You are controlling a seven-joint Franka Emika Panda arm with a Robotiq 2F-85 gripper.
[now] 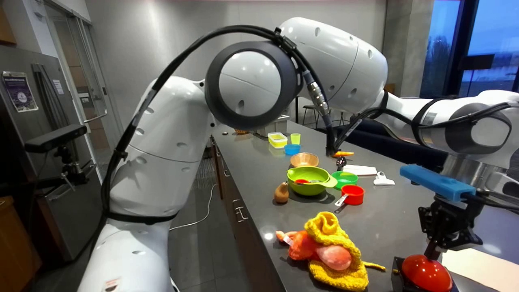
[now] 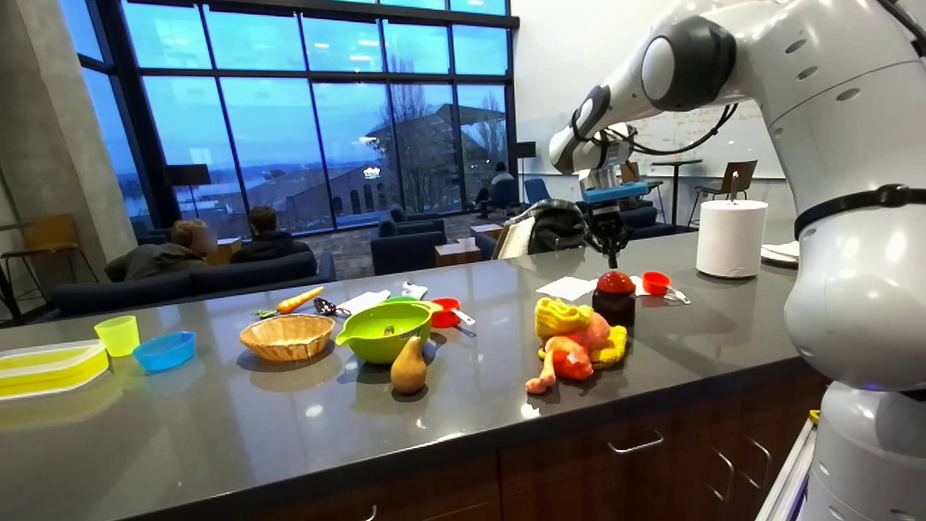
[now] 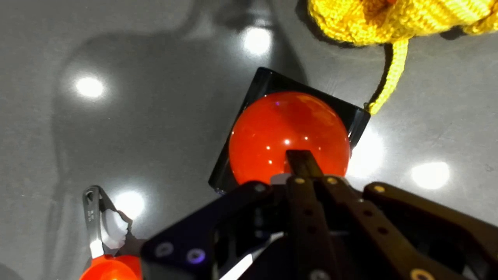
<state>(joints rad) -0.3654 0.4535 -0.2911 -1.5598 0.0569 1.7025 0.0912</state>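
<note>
My gripper (image 1: 432, 250) is shut, its two fingertips pressed together with nothing between them. It points down in both exterior views and also shows in the wrist view (image 3: 302, 161). The fingertips are right over a glossy red dome button (image 3: 280, 128); I cannot tell whether they touch it. The red dome also shows in an exterior view (image 2: 615, 284). It sits on a square black base (image 2: 613, 310) on the grey counter. Next to the base lies a yellow knitted piece (image 1: 344, 280) wrapped around an orange-pink plush toy (image 1: 334, 257); its yellow cord reaches the base's corner.
A red measuring cup (image 2: 656, 283) and white paper (image 2: 567, 288) lie beside the button. A paper towel roll (image 2: 731, 239) stands near the arm. Farther along are a pear (image 2: 409, 367), green bowl (image 2: 387, 347), another red cup (image 1: 352, 195), wicker basket (image 2: 288, 349) and carrot (image 2: 300, 299).
</note>
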